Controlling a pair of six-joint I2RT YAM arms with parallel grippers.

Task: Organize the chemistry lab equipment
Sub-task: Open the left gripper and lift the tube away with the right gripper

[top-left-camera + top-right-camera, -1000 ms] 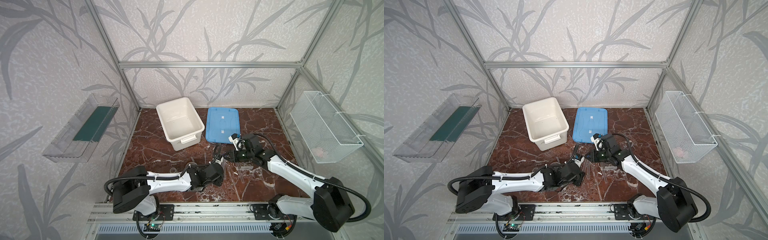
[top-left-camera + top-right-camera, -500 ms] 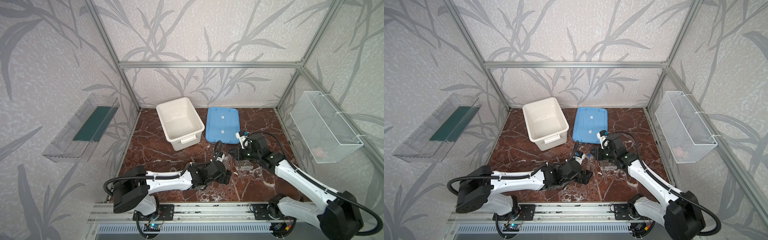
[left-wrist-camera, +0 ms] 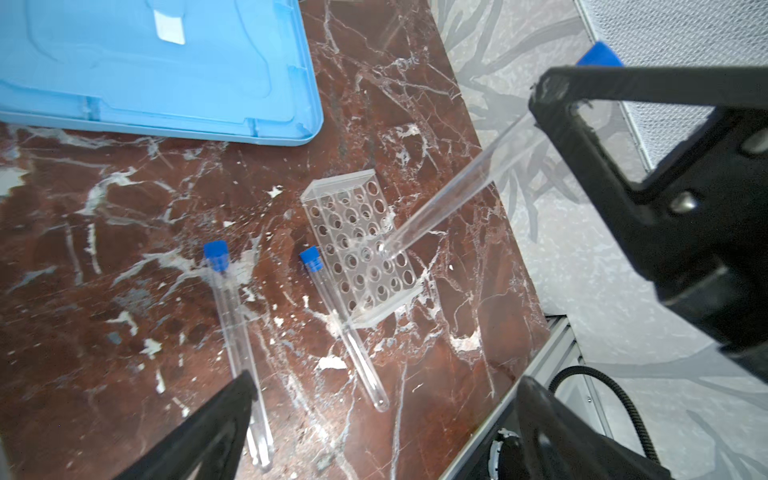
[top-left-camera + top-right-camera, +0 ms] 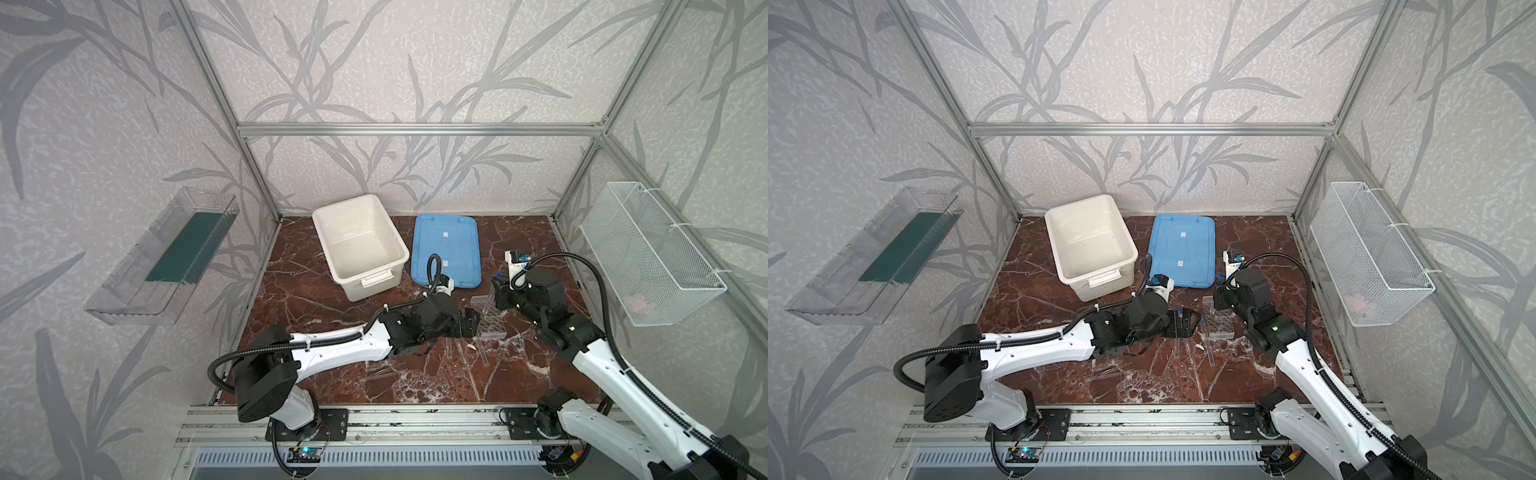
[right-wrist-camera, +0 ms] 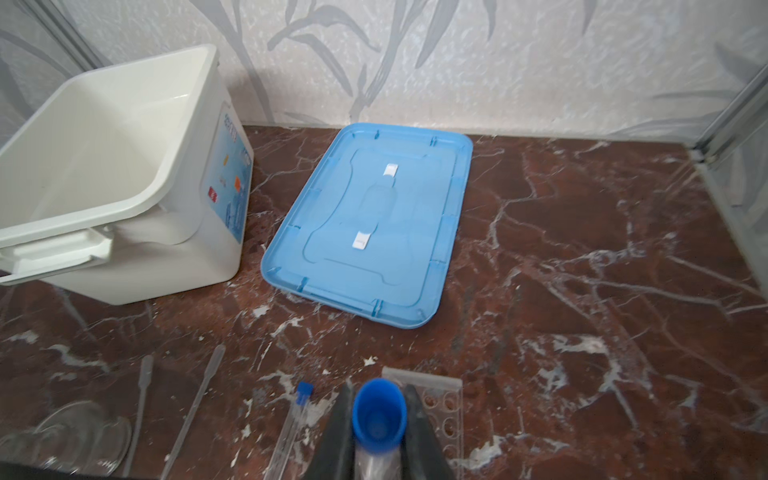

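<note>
Right hand (image 5: 377,401): slanted tube (image 3: 449,193); tip at rack (image 3: 357,232)

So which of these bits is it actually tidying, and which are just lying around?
Part of the job: capped test tubes, clear tube rack, thin droppers, glass dishes.
Just lying about: white tub, blue lid, wire basket, wall shelf.

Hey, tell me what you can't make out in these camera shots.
Whether the held test tube has entered a hole of the rack: left wrist view, clear plastic on clear plastic at its tip.
The shape of the glass vessels: right wrist view, blurred and cut off by the picture's edge.
What the pink item in the wire basket is: both top views, too small and behind mesh.
</note>
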